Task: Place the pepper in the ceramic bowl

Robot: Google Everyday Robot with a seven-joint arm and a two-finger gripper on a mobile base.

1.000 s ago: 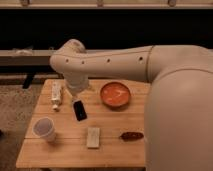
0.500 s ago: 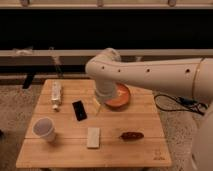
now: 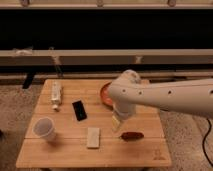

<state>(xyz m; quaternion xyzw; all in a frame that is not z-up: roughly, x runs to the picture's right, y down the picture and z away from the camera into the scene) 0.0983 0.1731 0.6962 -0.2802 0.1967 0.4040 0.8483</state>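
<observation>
Wooden table (image 3: 60, 150): one pepper (image 3: 132, 135), one ceramic bowl (image 3: 104, 93), one cup (image 3: 44, 128); jaws apart near pepper.

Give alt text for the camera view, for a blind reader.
A white robot arm reaches over a wooden table, its open gripper raised near the dark red pepper. The orange-red ceramic bowl behind is partly hidden by the arm; a white cup and black phone sit toward the picture's left.
</observation>
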